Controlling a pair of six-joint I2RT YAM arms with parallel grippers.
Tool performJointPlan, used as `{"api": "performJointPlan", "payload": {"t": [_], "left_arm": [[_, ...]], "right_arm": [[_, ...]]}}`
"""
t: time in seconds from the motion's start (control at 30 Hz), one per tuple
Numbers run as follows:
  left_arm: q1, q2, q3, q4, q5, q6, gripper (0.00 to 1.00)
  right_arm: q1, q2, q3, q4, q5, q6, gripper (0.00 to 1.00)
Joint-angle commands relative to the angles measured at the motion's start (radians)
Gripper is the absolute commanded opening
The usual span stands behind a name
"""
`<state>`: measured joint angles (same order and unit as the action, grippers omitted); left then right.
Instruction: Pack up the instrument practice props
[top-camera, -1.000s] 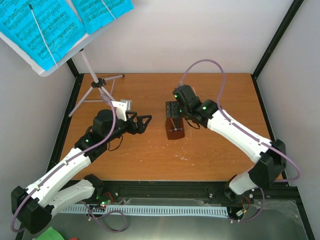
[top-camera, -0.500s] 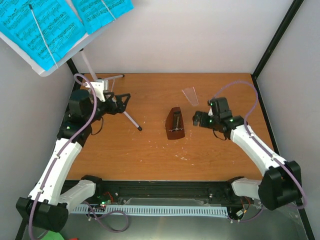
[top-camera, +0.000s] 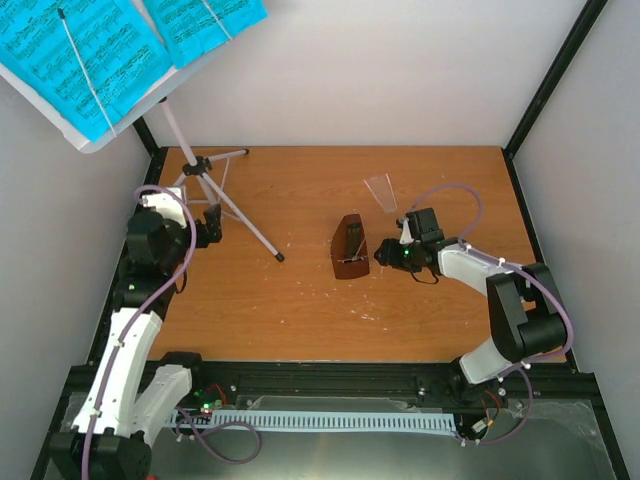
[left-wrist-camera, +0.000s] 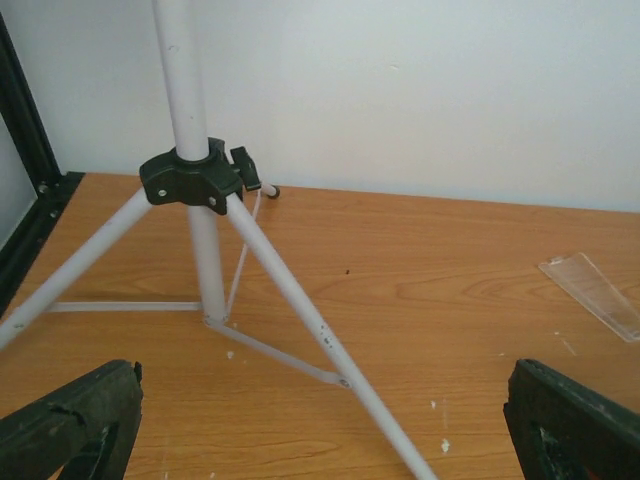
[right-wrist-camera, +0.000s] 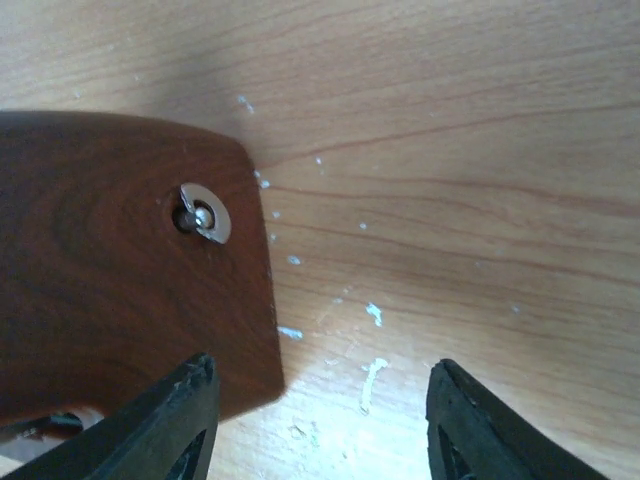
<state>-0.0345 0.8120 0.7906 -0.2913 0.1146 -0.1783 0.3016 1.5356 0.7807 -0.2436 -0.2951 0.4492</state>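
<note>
The small brown metronome (top-camera: 350, 250) stands upright a little right of the middle of the overhead view, on the wooden table (top-camera: 300, 315). Its clear cover (top-camera: 381, 190) is off and lies flat above and to the right of it, near but apart. The right gripper (top-camera: 384, 255) sits low against the metronome's right side. From its wrist camera I see mostly brown wood and the metal winding key (right-wrist-camera: 203, 215) on that face. Its two dark fingers (right-wrist-camera: 165, 420) are partly open, with the metronome's lower corner just inside the finger at the lower left of that frame. Whether wood and finger touch, I cannot tell, but nothing is pinched. Over in the upper left of the table the silver music stand (top-camera: 205, 175) has its tripod legs splayed. Its pole rises toward the upper left corner of the overhead frame, where the bright blue sheet-music pages (top-camera: 80, 60) rest on it. The left gripper (top-camera: 212, 225) is at the left edge of the table, just below the tripod. Its wrist view looks straight at the black hub (left-wrist-camera: 195, 178) where the legs meet the pole, and one leg slants down between the fingers (left-wrist-camera: 65, 425). Those fingers are opened out to the two bottom corners of that view, clear of the legs and holding nothing.
</note>
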Motion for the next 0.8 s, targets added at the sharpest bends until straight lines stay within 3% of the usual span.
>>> {"api": "performJointPlan", "payload": {"t": [0.0,0.2,0.53,0.77], "left_arm": [[0.004,-0.064,-0.073,0.116,-0.051,0.072,0.99],[0.004,-0.049,-0.066,0.12,-0.045,0.083,0.99],[0.004,-0.04,-0.073,0.12,-0.023,0.088,1.0],[0.004,-0.05,-0.078,0.119,-0.021,0.092,0.99]], "right_arm": [[-0.003,0.021,0.0,0.102,-0.078,-0.031,0.52],[0.046,0.014,-0.044,0.21,-0.149,-0.02,0.49],[0.268,0.021,-0.07,0.367,-0.14,0.019,0.43],[0.283,-0.149,-0.161,0.341,0.006,0.005,0.45]]}}
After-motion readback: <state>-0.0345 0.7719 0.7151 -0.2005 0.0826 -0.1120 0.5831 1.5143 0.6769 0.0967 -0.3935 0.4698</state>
